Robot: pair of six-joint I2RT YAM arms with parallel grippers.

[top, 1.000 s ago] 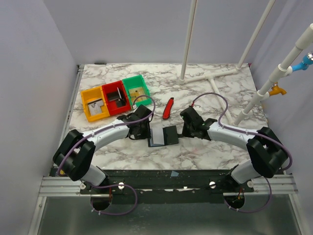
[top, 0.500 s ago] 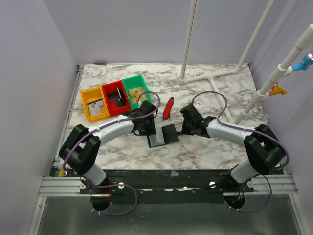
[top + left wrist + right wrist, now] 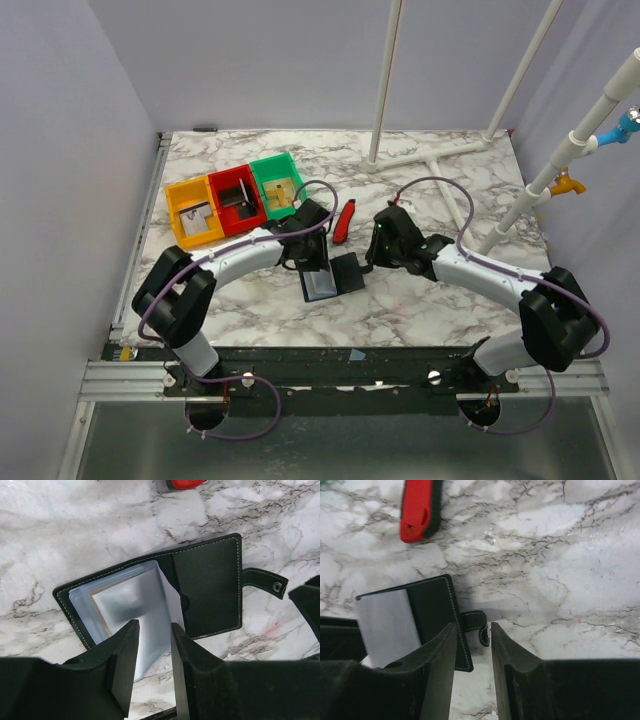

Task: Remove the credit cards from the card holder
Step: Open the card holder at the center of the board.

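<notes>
Matt leathery card holder (image 3: 210, 590), smooth marbled table (image 3: 75, 520), glossy plastic tool (image 3: 420, 507)

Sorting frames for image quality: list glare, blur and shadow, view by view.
Left wrist: stitching on the card holder is sharp, the credit cards show a washed-out sheen, the left hand is dark and soft-edged. Right wrist: veining of the table is crisp, with soft shadow beside the card holder. Top external: even light, no glare.
</notes>
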